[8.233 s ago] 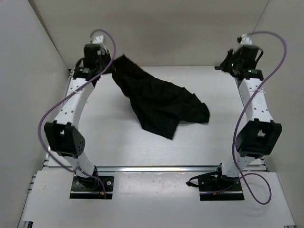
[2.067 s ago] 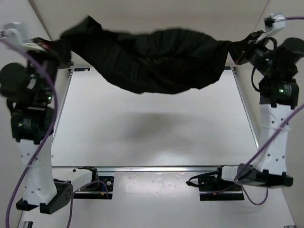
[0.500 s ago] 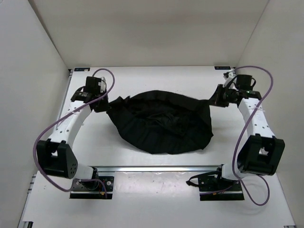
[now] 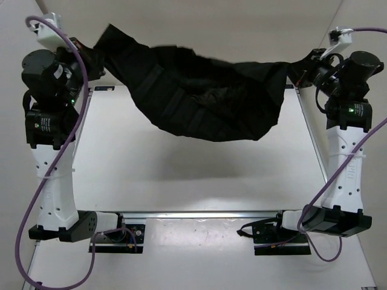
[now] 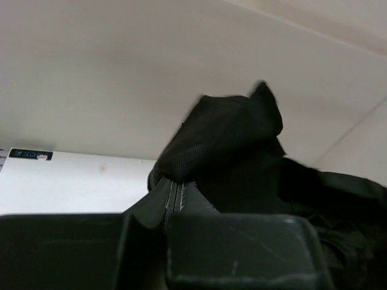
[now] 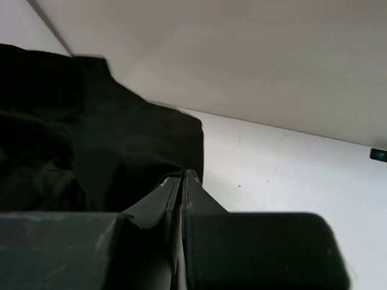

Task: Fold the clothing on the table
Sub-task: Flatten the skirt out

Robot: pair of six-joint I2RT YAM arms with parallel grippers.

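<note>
Clothing [image 4: 205,96], lying on the table [image 4: 181,175] a moment ago, now hangs stretched above it, corners pinched in the closed left gripper [image 4: 89,55] and right gripper [image 4: 304,67]. Judgement: spreading repeats; folding not begun.

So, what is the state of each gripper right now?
Left gripper: shut on the large black fabric clothing.
Right gripper: shut on the same clothing.

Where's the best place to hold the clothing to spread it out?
Pinch the clothing at its two top corners, one from each outer side, as the left gripper and right gripper do: it hangs stretched wide between them, sagging mid-span.
</note>
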